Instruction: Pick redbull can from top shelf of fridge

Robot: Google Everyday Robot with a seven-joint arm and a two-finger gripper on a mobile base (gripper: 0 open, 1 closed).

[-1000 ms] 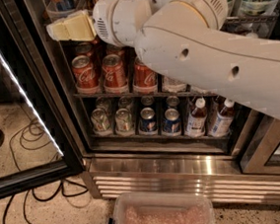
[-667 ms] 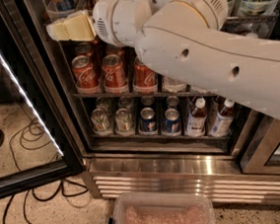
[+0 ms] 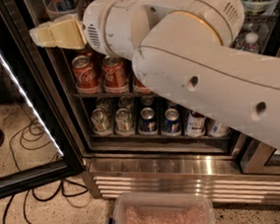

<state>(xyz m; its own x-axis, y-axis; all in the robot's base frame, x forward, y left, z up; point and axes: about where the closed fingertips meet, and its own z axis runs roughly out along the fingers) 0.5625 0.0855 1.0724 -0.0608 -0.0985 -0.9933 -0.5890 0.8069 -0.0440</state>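
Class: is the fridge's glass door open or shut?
Open: the black-framed glass door stands swung out left, baring red cola cans. The cream end effector hovers at upper left.

Stretches from 4 o'clock as a thick white arm (image 3: 218, 96), sloping up to a bulky rounded joint (image 3: 190, 15) near 12 o'clock. Bends there toward 9 o'clock through a white cylindrical wrist (image 3: 107, 25). Ends at 10 o'clock in the cream gripper (image 3: 43, 36), held level, pointing toward 9 o'clock.

red cans (image 3: 84, 72): 3 | gripper (image 3: 38, 37), upper left: 1 | tub (image 3: 160, 195): 1
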